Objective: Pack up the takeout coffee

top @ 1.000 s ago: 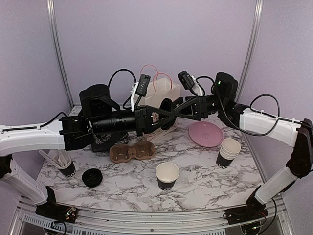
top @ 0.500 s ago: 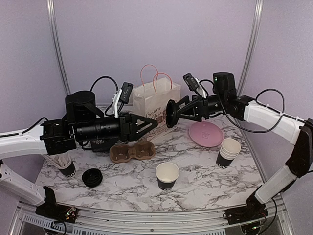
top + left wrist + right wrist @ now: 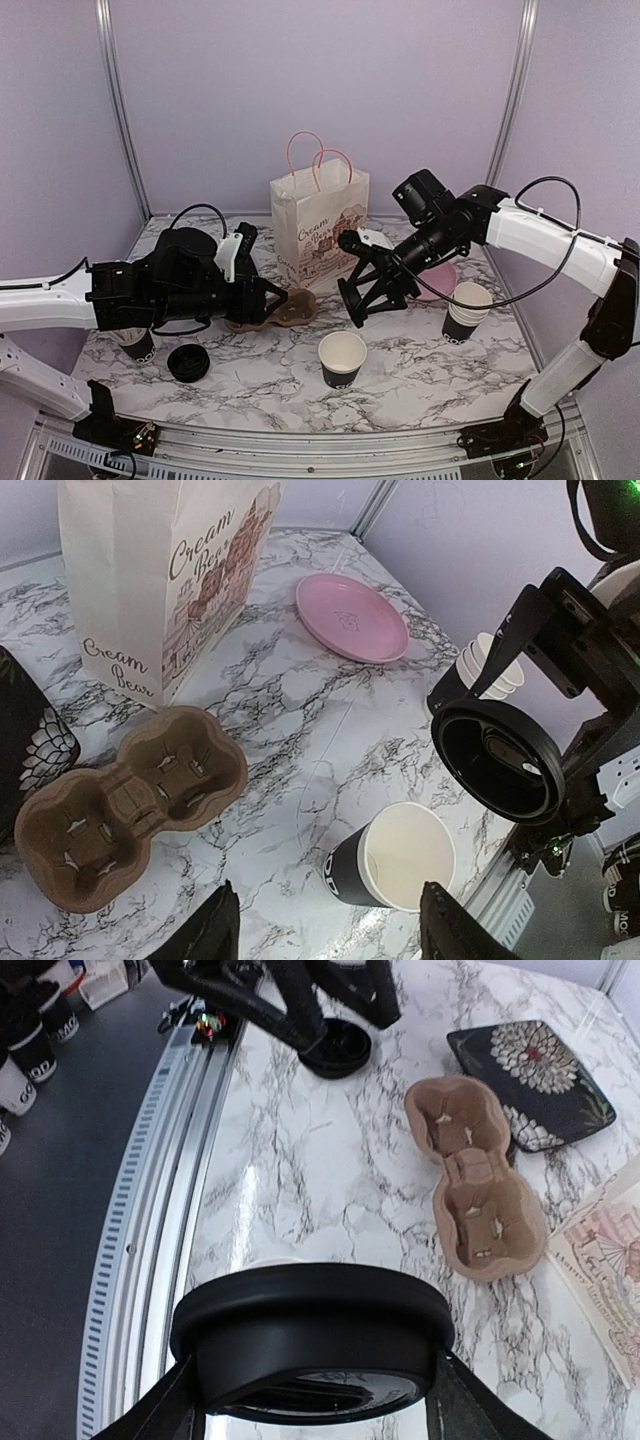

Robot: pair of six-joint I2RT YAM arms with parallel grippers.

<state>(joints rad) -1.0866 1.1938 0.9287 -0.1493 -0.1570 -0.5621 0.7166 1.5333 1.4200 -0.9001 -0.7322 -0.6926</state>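
A white paper bag (image 3: 318, 228) is shown upright on the marble table (image 3: 430, 370); a brown two-cup carrier (image 3: 125, 805) is laid just beside it, a pink plate (image 3: 350, 617) nearby.

Soft, even light falls from above, and all views are bright. The marble table (image 3: 255, 1195) shows a pale glare streak in the right wrist view, where the rail (image 3: 150, 1210) bows from lens distortion. The close lid (image 3: 312, 1335) is slightly soft. In the top view the cup (image 3: 342, 358) casts only a faint shadow.
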